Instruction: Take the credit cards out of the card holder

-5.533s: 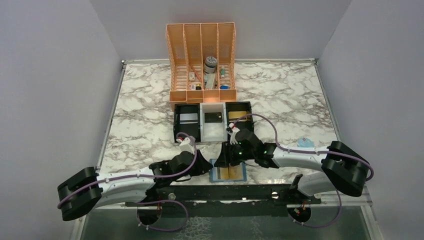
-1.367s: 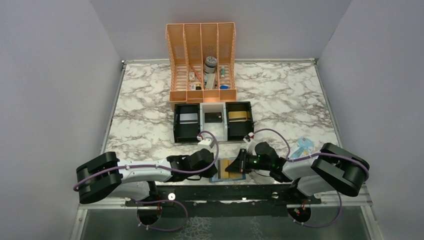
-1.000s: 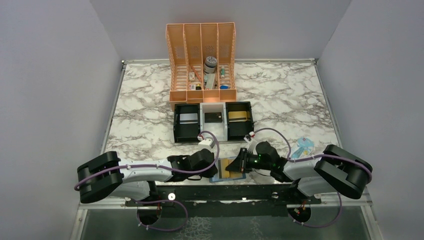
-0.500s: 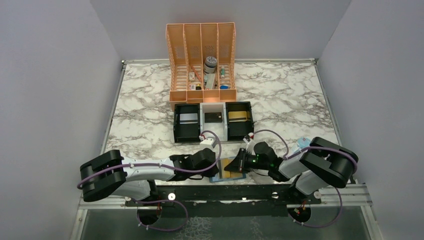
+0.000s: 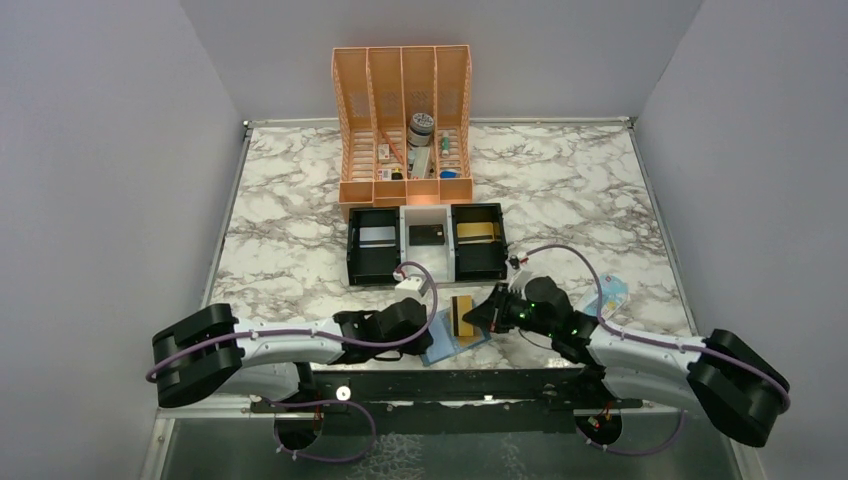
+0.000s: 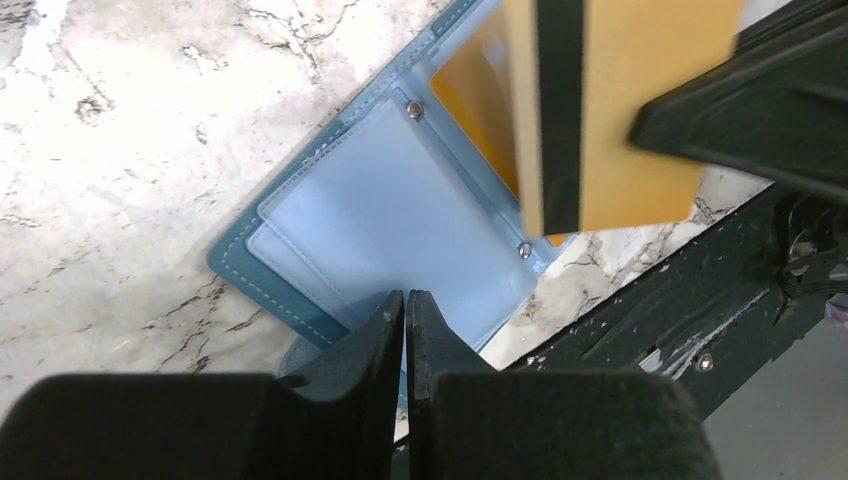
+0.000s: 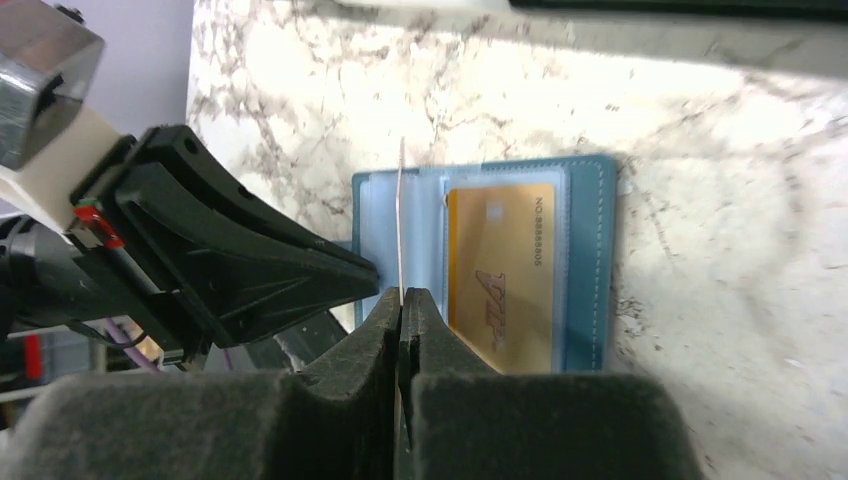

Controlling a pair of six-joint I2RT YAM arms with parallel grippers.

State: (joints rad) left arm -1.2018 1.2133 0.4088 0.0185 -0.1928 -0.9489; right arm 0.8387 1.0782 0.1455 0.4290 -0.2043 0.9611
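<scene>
left gripper: jaws are pressing almost together, pinching the near edge of the card holder and pinning it to the table.
right gripper: jaws are clamping fully on the free card, carrying it roughly flat just above the holder's filled panel.
cards: free card is hanging clear of its pocket; pocketed card is sitting in the other panel, not yet pulled.
holder: it's lying open and skewed between the two grippers, close to the table's near edge.
risk, slip: right jaws are biting only one thin edge, so a quick wrist swing is likely sending the card pivoting or dropping.
risk, snag: card is riding low over the pocket lip; going sideways before lifting is risking a catch that drags the holder.
risk, hold-down: left pinch is taking a small bite, so the sleeve may be lifting along when the second card is being drawn.
risk, edge: any shove toward the arms is pushing the holder off the table.
risk, clash: both grippers are working just beside each other, so finger contact is possible.
</scene>
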